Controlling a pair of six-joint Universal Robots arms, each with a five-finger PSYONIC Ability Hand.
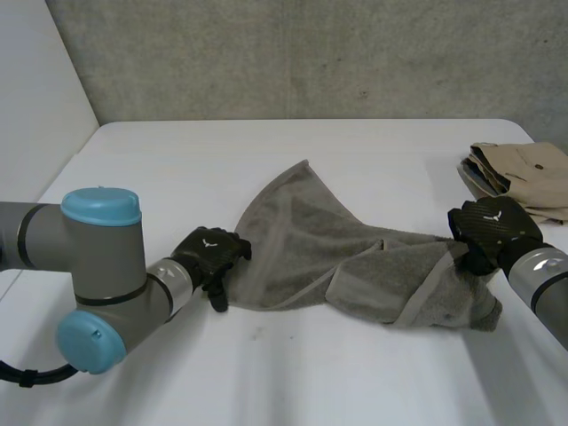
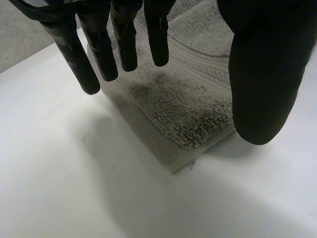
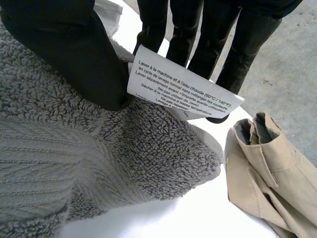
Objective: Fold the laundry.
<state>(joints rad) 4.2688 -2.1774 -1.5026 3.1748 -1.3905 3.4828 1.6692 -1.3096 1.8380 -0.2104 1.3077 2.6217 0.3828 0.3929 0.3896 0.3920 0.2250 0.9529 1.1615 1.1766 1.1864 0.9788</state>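
**Head view.**
- Table: white, matt.
- Wall: grey concrete, behind the table. A plain white side wall stands at the left.
- Towel: grey terry, unfolded and rumpled, at the middle of the table. One corner points toward the concrete wall.
- Clothes: a beige pile at the table's far right, apart from the towel.
- Left hand: at the towel's left edge, fingers pointing down.
- Right hand: on the towel's bunched right end.

**Left wrist view.**
- Left hand: fingers straight and spread, thumb held apart, nothing grasped.
- Towel: a corner with a woven band lies flat on the table, below the fingertips and between them and the thumb.

**Right wrist view.**
- Right hand: thumb pressed into the pile of the towel, fingers behind its edge, so the towel is pinched between them.
- Label: a white care tag at that edge, standing in front of the fingers. It is printed in black in French. The top line reads "Laver à la machine et à l'eau chaude (60°C / 140°F)", and a lower line reads "Ne pas utiliser de Javel". The last lines are too small to read.
- Clothes: beige, with a collar-like fold, on the table just beside the towel's end.
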